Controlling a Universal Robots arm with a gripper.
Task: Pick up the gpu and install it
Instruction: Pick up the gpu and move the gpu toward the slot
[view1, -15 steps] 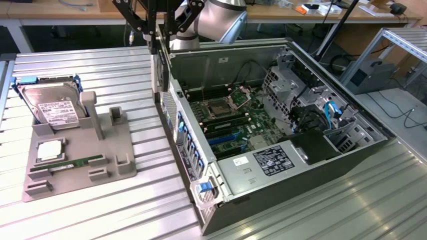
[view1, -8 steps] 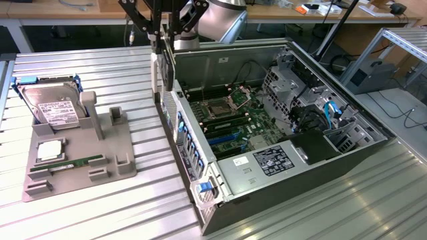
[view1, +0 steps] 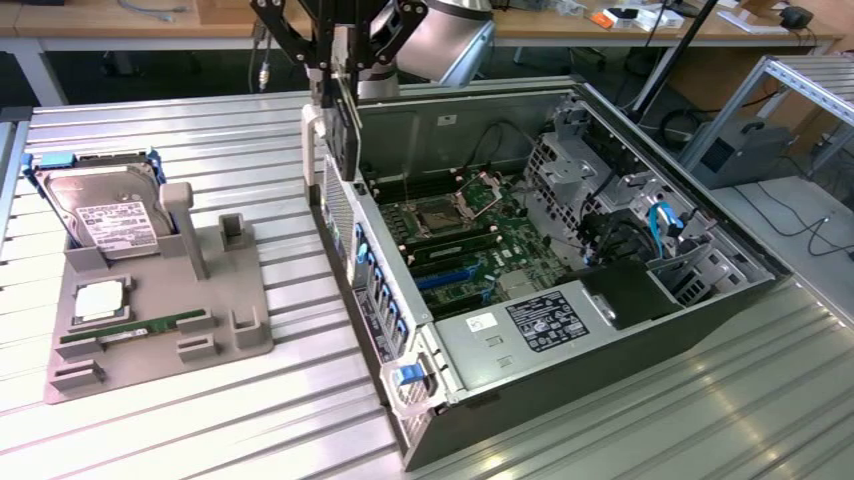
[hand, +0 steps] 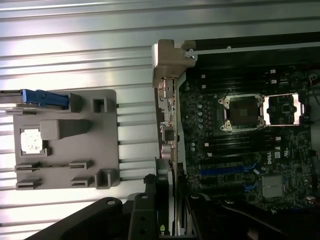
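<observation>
Exterior view: the gpu (view1: 346, 130) is held upright and on edge by the gripper (view1: 343, 72), whose jaws are part closed and clamped on the card's two flat faces. The card is carried above the far end of the wall of the open case (view1: 601, 400) that lies toward the exterior view's left. It is clear of the motherboard (view1: 467, 235). This edge-on hold is judged to suit the blue slots (view1: 447, 278), into which a card is pressed edge first.

On the exterior view's left, well apart from the case, the tray (view1: 160, 345) is seen with the hard drive (view1: 114, 215) and RAM stick (view1: 154, 327) seated in it.

In the wrist view the gpu (hand: 167, 130) is seen edge-on between the fingers (hand: 143, 220), lined up along the case wall.
</observation>
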